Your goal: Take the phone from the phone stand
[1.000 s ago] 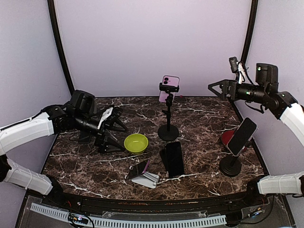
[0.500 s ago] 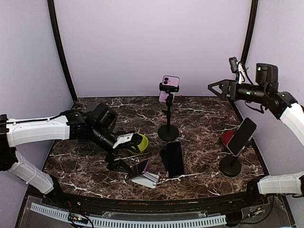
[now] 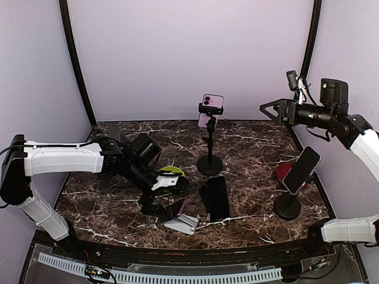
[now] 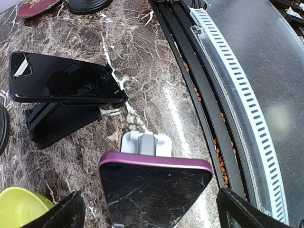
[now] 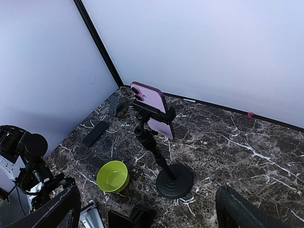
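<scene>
- The white stand point(image 3: 185, 223), a small wedge, sits closest to the near edge of the dark marbled surface point(image 3: 249, 142); it is the reference for everything below
- The purple-edged phone point(image 4: 154, 190) leans on the white stand, dark screen tilted upward (the marble is mirrored in the glass), so it is not yet off its stand
- The left end effector point(image 4: 152, 209) hangs low just behind and to the left of the white stand, spread wide; in the left wrist view one finger point(image 4: 59, 216) shows on each side of the phone and neither touches it
- Just right of the white stand, a black phone point(image 3: 217, 197) lies tilted across a low black stand point(image 4: 59, 121)
- Behind the white stand and slightly left is a green bowl point(image 5: 113, 175), partly covered by the left arm in the top view
- Further behind the white stand and a little right, a tall black stand point(image 3: 209, 155) on a round base clamps a pink phone point(image 3: 211, 106) at its top, upright with its back to the camera
- Well to the right of the white stand, a short stand with a round base point(image 3: 288, 207) holds another phone point(image 3: 302, 168) at a slant, and a red disc point(image 3: 284, 171) lies just behind it
- Farthest from the white stand, high over the far right corner, the right end effector point(image 3: 267, 111) is spread wide and carries nothing, pointed toward the tall black stand
</scene>
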Motion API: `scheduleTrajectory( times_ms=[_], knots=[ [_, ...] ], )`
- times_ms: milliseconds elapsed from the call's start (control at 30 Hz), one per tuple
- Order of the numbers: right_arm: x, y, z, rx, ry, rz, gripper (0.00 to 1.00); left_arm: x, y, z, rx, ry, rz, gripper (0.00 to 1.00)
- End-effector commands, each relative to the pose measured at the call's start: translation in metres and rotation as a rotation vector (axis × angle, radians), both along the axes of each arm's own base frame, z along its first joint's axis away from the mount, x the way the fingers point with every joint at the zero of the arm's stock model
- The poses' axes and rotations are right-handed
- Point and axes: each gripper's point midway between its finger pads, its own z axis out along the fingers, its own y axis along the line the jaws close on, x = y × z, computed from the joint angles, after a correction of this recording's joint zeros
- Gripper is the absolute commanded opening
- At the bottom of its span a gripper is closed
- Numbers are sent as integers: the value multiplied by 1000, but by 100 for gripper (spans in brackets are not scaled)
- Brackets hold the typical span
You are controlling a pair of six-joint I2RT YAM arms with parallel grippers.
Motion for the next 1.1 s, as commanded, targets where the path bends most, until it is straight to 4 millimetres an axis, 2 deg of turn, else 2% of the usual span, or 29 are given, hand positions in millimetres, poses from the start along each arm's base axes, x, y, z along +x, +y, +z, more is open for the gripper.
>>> scheduleTrajectory(
  times_ms=[0, 233, 900, 1067],
  knots=[
    [-3, 6, 8, 18, -40, 34, 99, -7, -2, -1, 22, -35, -45, 99],
    [-1, 8, 6, 22, -33, 44, 99, -2, -2, -8, 41, -63, -27, 99],
    [-2, 11, 4, 16, -34, 65, 99, -7, -9, -27, 25, -60, -85, 99],
    [-2, 11, 4, 14, -36, 65, 99, -9, -10, -33, 22, -45, -94, 96]
  ],
)
